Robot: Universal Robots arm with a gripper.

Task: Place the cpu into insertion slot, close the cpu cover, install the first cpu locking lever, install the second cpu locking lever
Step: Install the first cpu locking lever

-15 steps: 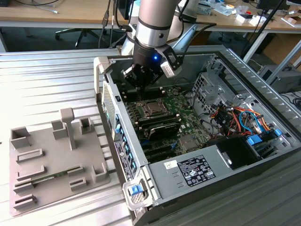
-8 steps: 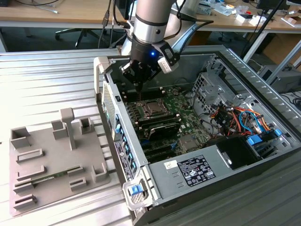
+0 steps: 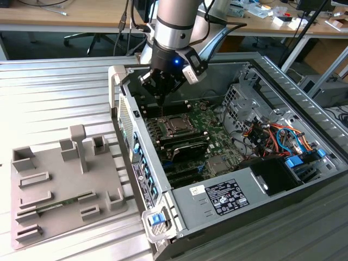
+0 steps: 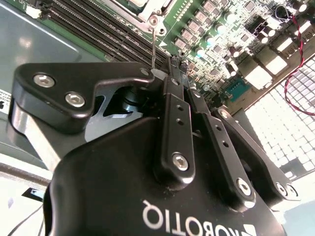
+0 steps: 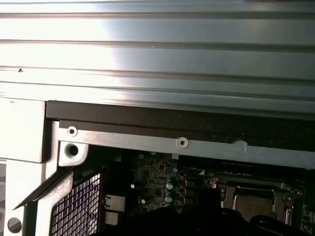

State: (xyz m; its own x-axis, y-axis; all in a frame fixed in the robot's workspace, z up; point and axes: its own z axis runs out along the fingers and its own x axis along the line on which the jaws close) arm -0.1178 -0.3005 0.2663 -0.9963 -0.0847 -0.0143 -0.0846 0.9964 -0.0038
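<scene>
The cpu (image 3: 177, 125) lies in the socket on the green motherboard (image 3: 209, 122) inside the open computer case. Its dull grey top (image 5: 253, 202) shows through the window of the cpu cover (image 5: 222, 191), which lies flat over it. My gripper (image 3: 161, 98) hangs just above the socket's corner on the exterior view's left, pointing down. In the second wrist view the gripper (image 4: 172, 61) has its black fingers (image 4: 176, 105) shut together. A thin metal locking lever (image 4: 154, 45) rises from the socket corner right beside the fingertips. Whether they touch it is unclear.
The case's side wall (image 3: 126, 117) stands close on the exterior view's left of the gripper. A drive cage (image 3: 239, 100), coloured cables (image 3: 274, 136) and a power supply (image 3: 225, 196) fill the case's right and front. A grey fixture tray (image 3: 54, 185) lies on the ribbed table.
</scene>
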